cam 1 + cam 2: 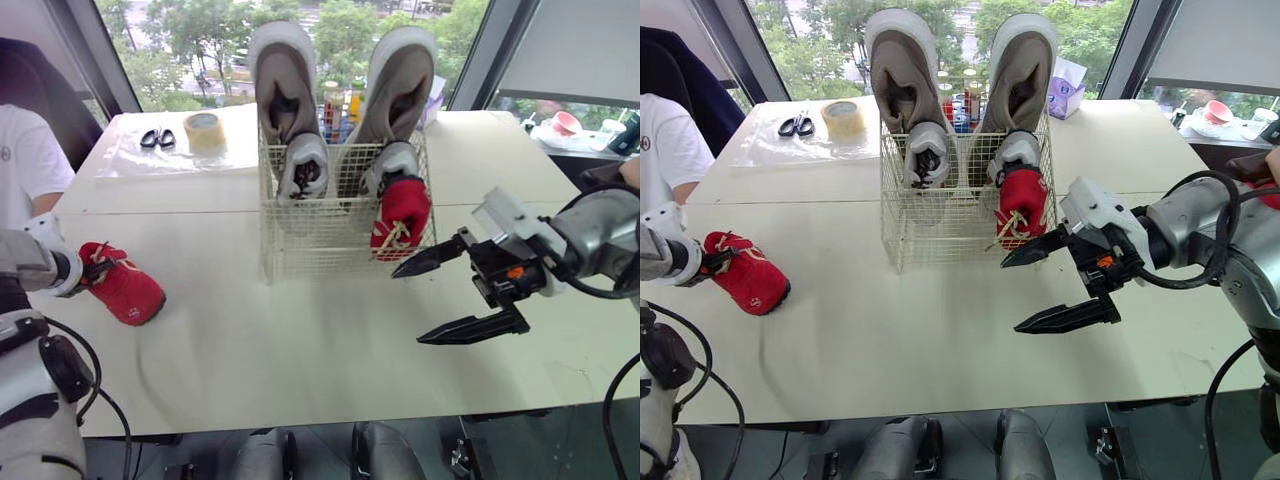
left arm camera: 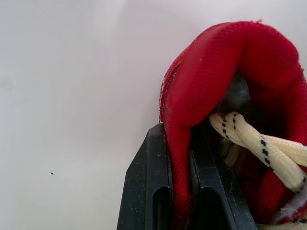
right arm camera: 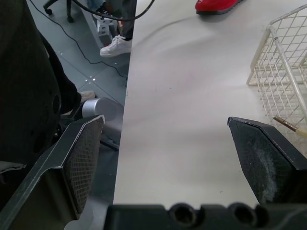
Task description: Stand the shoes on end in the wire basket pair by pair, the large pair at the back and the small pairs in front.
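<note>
A wire basket (image 1: 340,240) stands mid-table. Two large grey-brown shoes (image 1: 283,80) (image 1: 400,75) stand on end at its back. Two small grey shoes (image 1: 303,165) (image 1: 388,160) stand in front of them. One small red shoe (image 1: 402,212) stands at the basket's front right. Its red mate (image 1: 128,288) lies on the table at the left, and my left gripper (image 2: 178,132) is shut on its collar beside the white lace (image 2: 254,148). My right gripper (image 1: 408,308) hovers open and empty just right of the basket's front, fingers (image 3: 81,158) wide apart.
Scissors (image 1: 157,138) and a tape roll (image 1: 204,132) lie at the table's back left. A person in a white shirt (image 1: 25,160) sits at the left edge. Bottles (image 1: 335,105) stand behind the basket. The table's front edge (image 1: 300,415) is near.
</note>
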